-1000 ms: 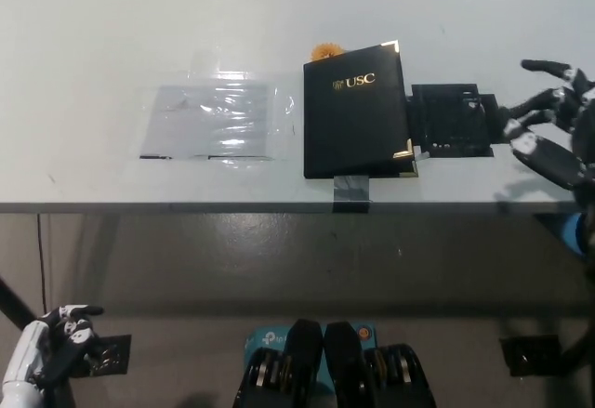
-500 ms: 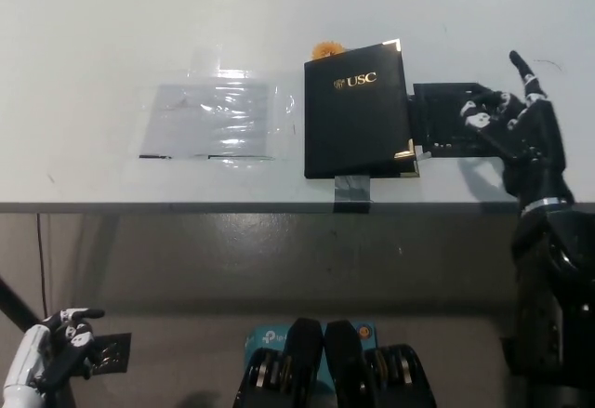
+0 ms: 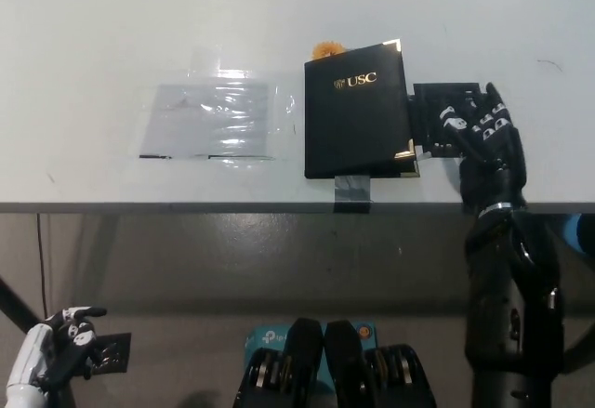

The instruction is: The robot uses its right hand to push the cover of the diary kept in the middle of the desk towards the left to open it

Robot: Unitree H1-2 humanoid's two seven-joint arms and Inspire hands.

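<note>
**A:** ok so what's the diary (image 3: 358, 111) look like?

**B:** Black, closed, lying flat. Gold "USC" lettering on the cover and gold corner pieces on the right side. It sits a bit right of the desk's middle, close to the front edge of the desk (image 3: 93, 18), turned slightly so the top right corner is highest. A strip of grey tape (image 3: 350, 190) runs from its bottom edge over the desk's front edge.

**A:** room to move?

**B:** Loads of bare surface toward the back and on the far left. Right next to the diary's left edge there's a clear plastic sheet (image 3: 216, 121) lying flat, so that side isn't totally free.

**A:** anything else around it?

**B:** A small orange thing (image 3: 323, 51) peeks out behind the top left corner, can't tell what it is. A black pad (image 3: 429, 120) is touching the diary's right edge.

**A:** and the hands?

**B:** Right hand (image 3: 482, 134) is over that black pad, fingers spread apart, holding nothing, just beside the cover's right edge. Left hand (image 3: 58, 336) hangs low at the bottom left, below the desk; fingers mostly curled, holding nothing.
</note>
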